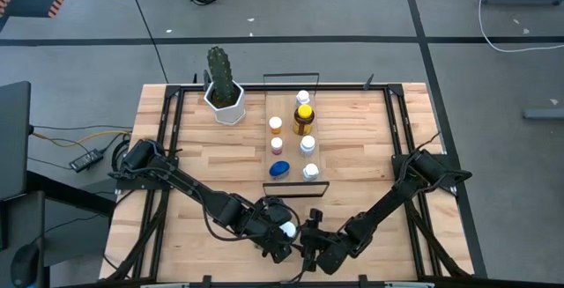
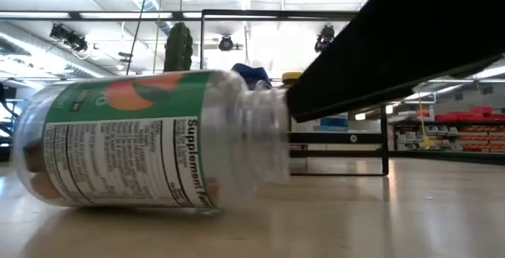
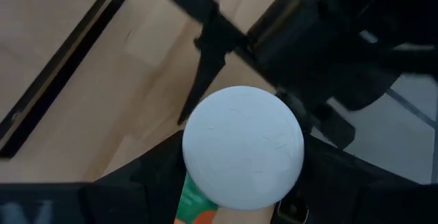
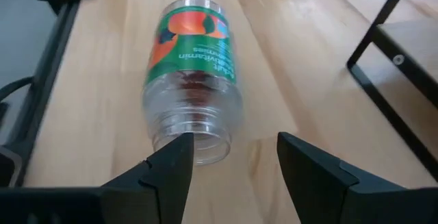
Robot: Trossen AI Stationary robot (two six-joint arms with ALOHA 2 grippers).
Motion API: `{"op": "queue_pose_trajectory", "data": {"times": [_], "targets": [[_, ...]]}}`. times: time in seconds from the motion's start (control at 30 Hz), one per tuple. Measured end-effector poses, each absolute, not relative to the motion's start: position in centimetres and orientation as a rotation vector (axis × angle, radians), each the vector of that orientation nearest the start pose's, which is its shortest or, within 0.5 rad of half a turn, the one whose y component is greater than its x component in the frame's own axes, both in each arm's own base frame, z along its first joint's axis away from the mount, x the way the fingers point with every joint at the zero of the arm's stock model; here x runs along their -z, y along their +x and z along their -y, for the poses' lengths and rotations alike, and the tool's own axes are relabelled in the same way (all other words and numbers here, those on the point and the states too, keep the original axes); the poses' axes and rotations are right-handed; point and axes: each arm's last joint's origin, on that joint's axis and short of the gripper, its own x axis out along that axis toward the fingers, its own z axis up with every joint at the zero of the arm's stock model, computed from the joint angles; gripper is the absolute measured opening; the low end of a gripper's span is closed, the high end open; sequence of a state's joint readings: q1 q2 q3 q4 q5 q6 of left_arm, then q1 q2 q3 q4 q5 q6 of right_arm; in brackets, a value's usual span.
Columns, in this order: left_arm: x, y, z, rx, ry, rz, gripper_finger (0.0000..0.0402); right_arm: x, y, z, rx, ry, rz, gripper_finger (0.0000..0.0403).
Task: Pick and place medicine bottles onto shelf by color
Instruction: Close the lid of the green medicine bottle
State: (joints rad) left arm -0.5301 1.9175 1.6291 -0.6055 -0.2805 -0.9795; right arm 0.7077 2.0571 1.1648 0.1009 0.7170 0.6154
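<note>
My left gripper hangs near the table's front edge, shut on a loose white cap. Below it a clear uncapped bottle with a green label lies on its side on the table. My right gripper stands open just in front of that bottle's open neck. In the high view the arms hide the lying bottle. The shelf at mid-table carries several bottles, among them an amber one with a yellow cap and a blue-lidded one. My left gripper pinches the white cap between its two fingers, one on each side. The cap hides the place of contact. The cap is lifted clear of the table. My right gripper has one fingertip at the lying bottle's mouth; whether it touches cannot be told.
A white pot with a green cactus stands on the table to the left of the shelf. The shelf's black wire rail runs close to my right gripper. Bare wood lies to the left and right of the shelf.
</note>
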Motion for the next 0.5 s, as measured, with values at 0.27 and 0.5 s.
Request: {"op": "queue_pose_trajectory", "data": {"times": [0.27, 0.5], "targets": [[-26.0, 34.5, 20.9, -0.246, -0.508, -1.014, 0.0239, -12.0, 32.4, -24.7, 0.19, 0.08, -0.562, 0.0217], [-25.5, 32.5, 21.6, -0.285, -0.411, -1.124, 0.0246, -12.0, 32.4, -24.7, 0.188, 0.081, -0.563, 0.0217]]}}
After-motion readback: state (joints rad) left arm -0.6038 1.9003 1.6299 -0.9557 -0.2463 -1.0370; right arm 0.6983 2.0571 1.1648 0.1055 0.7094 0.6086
